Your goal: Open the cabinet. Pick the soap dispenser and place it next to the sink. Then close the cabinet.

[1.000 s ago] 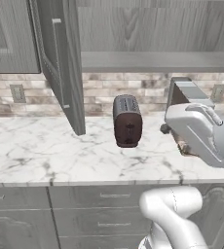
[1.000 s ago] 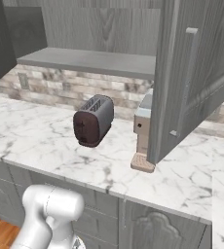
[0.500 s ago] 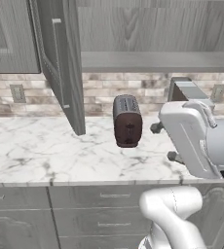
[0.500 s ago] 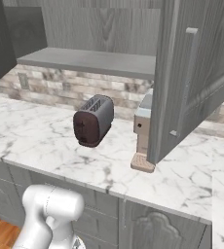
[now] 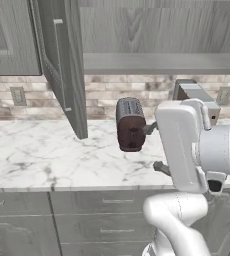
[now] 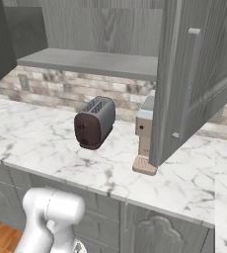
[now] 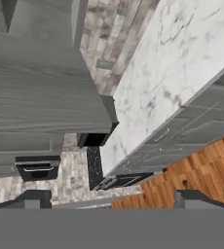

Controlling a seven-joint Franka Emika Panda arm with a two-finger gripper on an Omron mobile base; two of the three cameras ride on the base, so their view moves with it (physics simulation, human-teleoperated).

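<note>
1. Take closing the cabinet [image 5: 157, 30] as the likely step in hand: both doors swung wide, shelf [image 6: 91, 62] bare, dispenser [image 6: 145, 133] not in view.
2. Shut one door at a time. Press on the outer face near the handle edge, far from the hinge, and follow the door's arc rather than pushing straight.
3. Swing the arm [image 5: 187, 145] out from in front of the bench first. At present it bulks low between the doors.
4. Keep the sweep high, clear of the toaster [image 5: 130, 124] standing mid-bench.
5. Mind the coffee machine, upright on the bench to the right of the toaster and close under the right door [image 6: 199, 74]. Cannot tell whether the door's lower edge clears its top, so close slowly there.
6. Leave the tool [image 7: 113, 198] as it is: tips wide apart, nothing between them. A flat push needs no grip.
7. Look to the left base view for the left door [image 5: 62, 65], seen edge-on, and the arm, which covers most of the coffee machine.
8. Look to the right base view for the right door's handle [image 6: 187, 84] and the coffee machine down to its tan foot.
9. Look to the hand view, rolled over, for the drawers [image 7: 182, 131] and wood floor [image 7: 201, 165].
</note>
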